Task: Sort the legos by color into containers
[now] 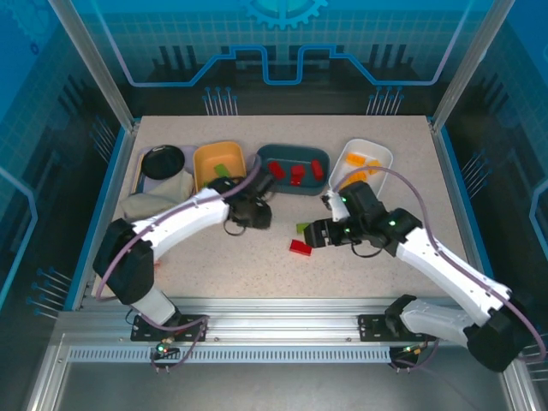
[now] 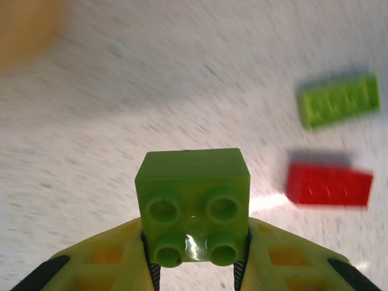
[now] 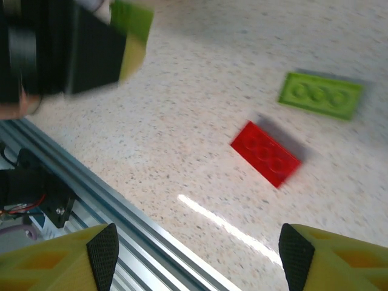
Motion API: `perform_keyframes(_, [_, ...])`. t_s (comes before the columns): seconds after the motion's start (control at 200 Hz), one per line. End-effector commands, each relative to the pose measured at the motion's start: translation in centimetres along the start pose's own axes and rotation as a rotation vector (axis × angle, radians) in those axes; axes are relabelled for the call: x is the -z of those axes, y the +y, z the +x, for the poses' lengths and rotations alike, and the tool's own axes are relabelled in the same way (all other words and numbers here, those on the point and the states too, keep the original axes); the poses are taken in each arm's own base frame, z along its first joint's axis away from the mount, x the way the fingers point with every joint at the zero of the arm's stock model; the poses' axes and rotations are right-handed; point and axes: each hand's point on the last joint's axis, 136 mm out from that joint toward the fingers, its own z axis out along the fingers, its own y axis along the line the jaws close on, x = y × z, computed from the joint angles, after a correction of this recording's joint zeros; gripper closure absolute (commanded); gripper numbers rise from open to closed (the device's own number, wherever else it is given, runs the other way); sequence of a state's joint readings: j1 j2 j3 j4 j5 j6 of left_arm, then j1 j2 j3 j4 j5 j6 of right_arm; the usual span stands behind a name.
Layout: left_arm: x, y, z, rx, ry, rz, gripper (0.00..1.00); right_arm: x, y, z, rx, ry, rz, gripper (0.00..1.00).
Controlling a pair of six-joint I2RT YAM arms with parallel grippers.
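My left gripper [image 2: 194, 267] is shut on a lime green square brick [image 2: 193, 203], held above the table near the yellow-orange tub [image 1: 218, 164], which holds one green brick [image 1: 224, 171]. The held brick also shows at the top left of the right wrist view [image 3: 130, 30]. A flat lime green brick [image 2: 338, 100] and a red brick [image 2: 329, 185] lie loose mid-table. My right gripper [image 3: 200, 257] hangs open just right of that red brick [image 3: 265, 153] and green brick [image 3: 320, 95], with nothing between its fingers. The dark teal tub [image 1: 294, 169] holds red bricks. The white tub [image 1: 361, 163] holds orange bricks.
A black round bowl [image 1: 163, 161] and a beige cloth [image 1: 154, 201] sit at the back left. The aluminium rail [image 3: 91, 188] runs along the table's near edge. The left arm [image 1: 184, 218] stretches across the left half of the table.
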State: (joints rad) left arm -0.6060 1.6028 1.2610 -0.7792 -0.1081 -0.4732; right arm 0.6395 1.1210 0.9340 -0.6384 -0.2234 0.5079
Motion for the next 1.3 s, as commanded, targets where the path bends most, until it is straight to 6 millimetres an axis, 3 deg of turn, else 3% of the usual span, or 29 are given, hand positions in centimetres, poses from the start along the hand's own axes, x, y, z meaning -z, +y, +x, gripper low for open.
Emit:
perform_keyframes(0.0, [0.5,3.3,-4.1,0.171,-0.027,0.03,0.72,-0.9,3.2,-2.8,0.122,-0.046,-0.045,0.27])
perform_keyframes(0.105, [-0.2,5.9,-8.9,0.288,-0.068,0.058,0.72,-2.5,5.0,-4.6,0.167,-0.051,-0.063,0.27])
perform_keyframes(0.335, [-5.2,11.1,-16.9,0.535,-0.066,0.094,0.71,-4.4,6.8,-11.0,0.147,-0.194,-0.07,0.25])
perform_keyframes(0.48, [-8.0,12.6,-19.8,0.593,-0.042,0.102,0.69,-5.1,6.9,-14.0,0.093,-0.238,-0.091,0.25])
perform_keyframes(0.645, [-9.4,12.4,-21.4,0.598,-0.021,0.126,0.6,-5.5,6.4,-14.9,0.081,-0.223,-0.068,0.25])
perform_keyframes(0.76, [-8.7,12.4,-21.8,0.602,-0.032,0.128,0.44,-5.7,4.7,-14.1,0.074,-0.188,-0.008,0.25])
perform_keyframes(0.85, [-6.6,12.1,-22.1,0.602,-0.063,0.139,0.34,-5.2,2.9,-13.0,0.106,-0.166,0.071,0.25])
perform_keyframes(1.005, [-1.3,10.3,-21.5,0.59,-0.15,0.205,0.21,-5.0,-1.4,-8.0,0.206,0.044,0.299,0.24])
perform_keyframes(1.115, [1.9,7.4,-18.9,0.534,-0.173,0.267,0.2,-5.4,-2.8,-3.0,0.336,0.212,0.373,0.21])
perform_keyframes(1.29, [3.7,3.0,-10.5,0.472,-0.111,0.343,0.2,-6.3,-4.3,1.8,0.423,0.386,0.403,0.17])
